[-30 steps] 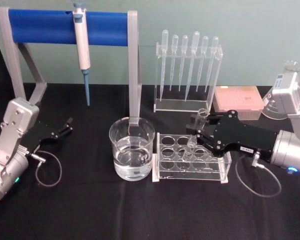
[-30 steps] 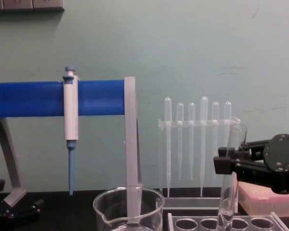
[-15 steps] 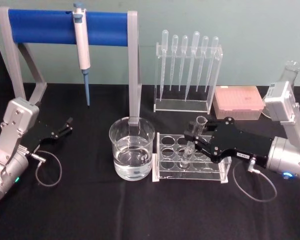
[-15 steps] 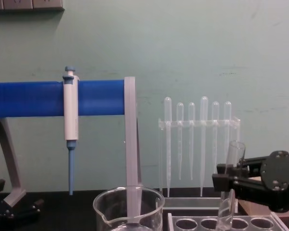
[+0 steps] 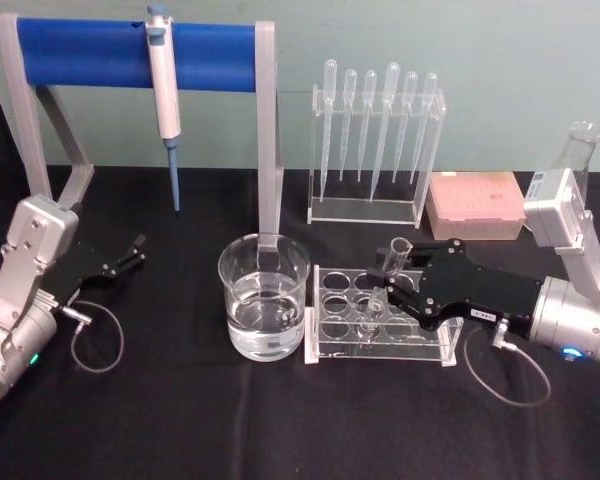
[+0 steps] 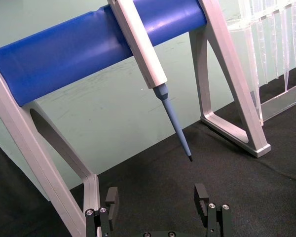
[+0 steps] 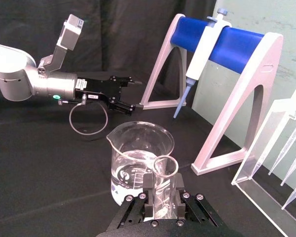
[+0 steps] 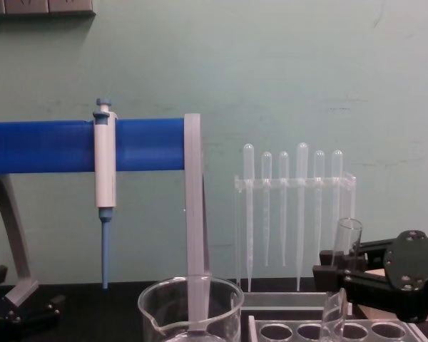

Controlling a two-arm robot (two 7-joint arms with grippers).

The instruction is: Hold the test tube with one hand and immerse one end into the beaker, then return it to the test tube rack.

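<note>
Right hand [image 5: 398, 291], clenched on the test tube [image 5: 385, 275], has been lowered; the tube's rounded end is seated deeper in the acrylic tube rack [image 5: 380, 318] beside the water-filled beaker [image 5: 264, 297], suggesting the return. Left hand [image 5: 130, 252] is parked, fingers apart.

Even, bright lighting, faint shadows, possibly slight softness in places.

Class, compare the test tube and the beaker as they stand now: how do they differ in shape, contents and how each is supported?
Shape: the test tube is long and narrow; the beaker is a wide cylinder with a spout.
Contents: the beaker holds clear liquid; the test tube looks empty.
Support: the beaker stands on the black table; the test tube is gripped by the right claw over the clear rack, tilted, its lower end in a hole.
Both are clear glass.
</note>
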